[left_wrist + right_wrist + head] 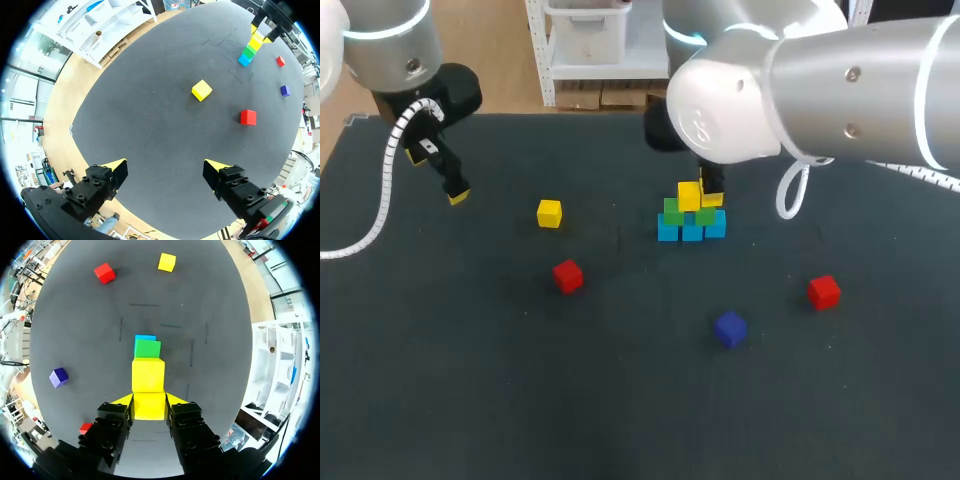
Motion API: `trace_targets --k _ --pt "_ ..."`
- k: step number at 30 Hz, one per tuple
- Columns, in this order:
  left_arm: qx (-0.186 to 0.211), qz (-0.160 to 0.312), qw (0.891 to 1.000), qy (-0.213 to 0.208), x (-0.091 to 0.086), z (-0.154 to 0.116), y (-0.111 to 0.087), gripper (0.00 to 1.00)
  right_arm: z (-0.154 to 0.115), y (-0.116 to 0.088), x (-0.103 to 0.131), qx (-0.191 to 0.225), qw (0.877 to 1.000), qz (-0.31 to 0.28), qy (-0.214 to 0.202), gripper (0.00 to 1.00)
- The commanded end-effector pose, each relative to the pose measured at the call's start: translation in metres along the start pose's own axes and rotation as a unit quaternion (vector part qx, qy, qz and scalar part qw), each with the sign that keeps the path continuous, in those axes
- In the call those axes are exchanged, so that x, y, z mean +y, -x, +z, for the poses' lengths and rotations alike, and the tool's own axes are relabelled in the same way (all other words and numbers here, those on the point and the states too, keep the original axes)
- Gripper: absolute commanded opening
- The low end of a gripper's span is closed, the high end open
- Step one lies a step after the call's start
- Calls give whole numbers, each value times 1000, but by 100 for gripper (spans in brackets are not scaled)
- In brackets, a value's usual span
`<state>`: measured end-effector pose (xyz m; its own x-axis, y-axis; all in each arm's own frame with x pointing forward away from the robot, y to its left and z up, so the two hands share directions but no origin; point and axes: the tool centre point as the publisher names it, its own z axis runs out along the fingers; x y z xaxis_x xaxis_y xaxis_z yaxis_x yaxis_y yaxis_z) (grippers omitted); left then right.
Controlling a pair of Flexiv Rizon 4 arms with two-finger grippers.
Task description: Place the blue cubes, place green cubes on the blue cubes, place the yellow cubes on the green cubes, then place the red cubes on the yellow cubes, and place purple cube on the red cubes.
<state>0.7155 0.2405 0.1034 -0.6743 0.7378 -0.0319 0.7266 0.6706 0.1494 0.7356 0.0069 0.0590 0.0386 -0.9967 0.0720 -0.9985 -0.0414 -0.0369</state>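
Mid-table stands a pyramid: a row of blue cubes (692,231), green cubes (673,211) on them, and one yellow cube (688,196) on the green. My right gripper (149,401) is shut on a second yellow cube (149,406), held right beside the placed yellow cube (148,374), over the green layer (148,348). My big right arm hides most of that gripper in the head view. My left gripper (165,170) hangs open and empty at the far left (456,192).
Loose on the mat lie a yellow cube (549,213), a red cube (567,275) left of centre, another red cube (824,292) at the right, and a purple cube (730,328) in front of the pyramid.
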Motion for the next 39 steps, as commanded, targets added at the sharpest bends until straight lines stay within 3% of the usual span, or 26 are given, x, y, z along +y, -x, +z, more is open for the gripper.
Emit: trace_targets --k 1,39 --pt "1 0 1000 0 0 -1 0 100 -1 -1 1 -1 1000 0 -1 0" --pt "1 0 1000 0 0 -1 0 100 0 -2 7 -3 1000 11 -1 8"
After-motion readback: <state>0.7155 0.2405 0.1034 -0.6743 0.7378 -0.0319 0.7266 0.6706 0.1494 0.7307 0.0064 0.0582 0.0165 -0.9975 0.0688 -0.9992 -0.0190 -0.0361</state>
